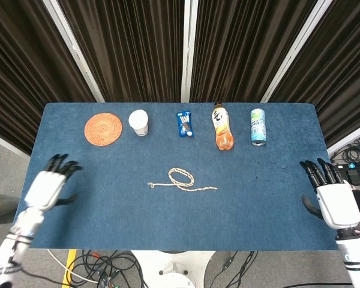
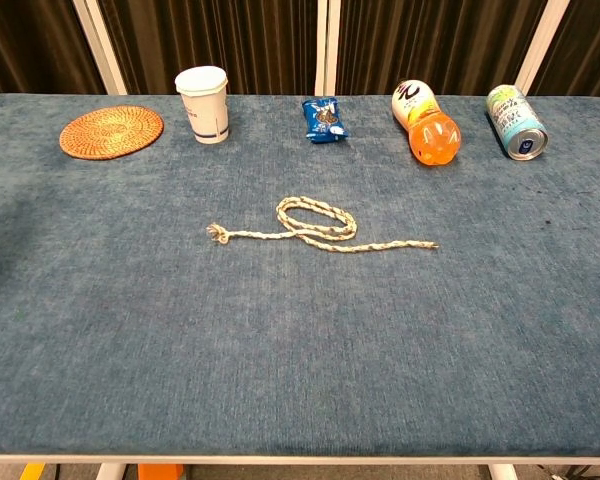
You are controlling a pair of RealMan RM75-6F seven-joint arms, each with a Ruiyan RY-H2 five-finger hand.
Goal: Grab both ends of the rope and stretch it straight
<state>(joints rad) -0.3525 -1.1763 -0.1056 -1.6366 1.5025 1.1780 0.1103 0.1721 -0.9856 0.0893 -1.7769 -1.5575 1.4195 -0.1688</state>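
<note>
A pale twisted rope (image 1: 181, 179) (image 2: 319, 227) lies in the middle of the blue table with a loop in its middle. Its frayed left end (image 2: 217, 233) and its thin right end (image 2: 430, 243) rest flat on the cloth. My left hand (image 1: 48, 184) hovers over the table's left edge, fingers spread, holding nothing, well left of the rope. My right hand (image 1: 331, 198) sits just off the right edge, fingers apart and empty. The chest view shows neither hand.
Along the far edge stand a woven coaster (image 1: 103, 128), a white paper cup (image 1: 138, 122), a blue snack packet (image 1: 185, 123), an orange drink bottle lying down (image 1: 222, 126) and a can on its side (image 1: 258, 126). Cables lie on the floor below the table's front edge.
</note>
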